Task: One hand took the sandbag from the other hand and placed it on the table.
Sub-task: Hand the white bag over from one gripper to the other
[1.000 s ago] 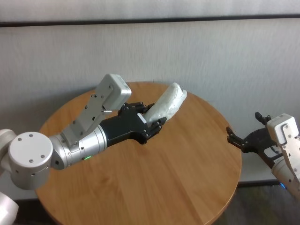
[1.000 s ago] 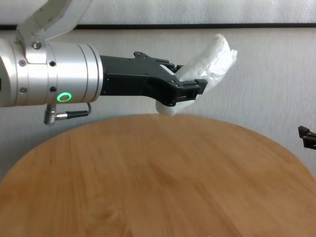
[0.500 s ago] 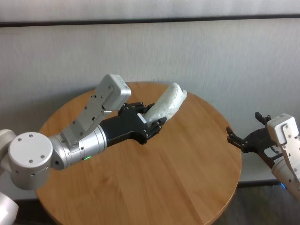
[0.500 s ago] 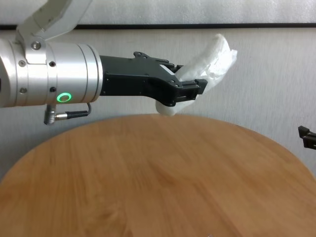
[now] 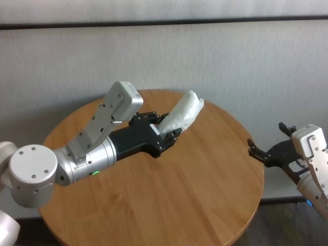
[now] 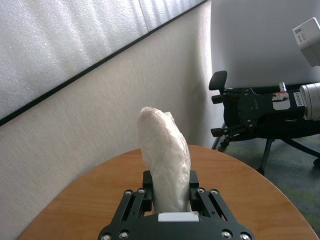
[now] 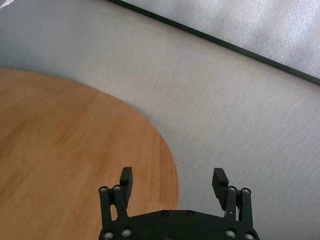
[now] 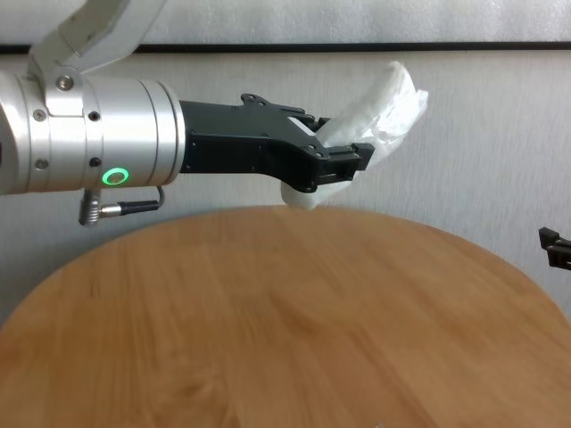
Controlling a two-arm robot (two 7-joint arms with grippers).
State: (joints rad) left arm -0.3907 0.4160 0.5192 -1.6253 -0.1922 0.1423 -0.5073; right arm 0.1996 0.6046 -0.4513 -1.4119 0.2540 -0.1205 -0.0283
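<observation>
My left gripper (image 5: 165, 134), on the wrist with the green ring light, is shut on the lower end of the white sandbag (image 5: 183, 115). It holds the bag well above the round wooden table (image 5: 195, 189), the free end pointing up and away. The left wrist view shows the sandbag (image 6: 166, 165) upright between the black fingers (image 6: 194, 186). In the chest view the sandbag (image 8: 385, 111) sticks out past the left gripper (image 8: 328, 169). My right gripper (image 5: 264, 148) hovers open and empty just off the table's right edge, its fingers (image 7: 220, 181) spread wide in its wrist view.
A pale wall runs behind the table. A black office chair (image 6: 260, 117) stands on the floor beyond the table's far side, seen only in the left wrist view.
</observation>
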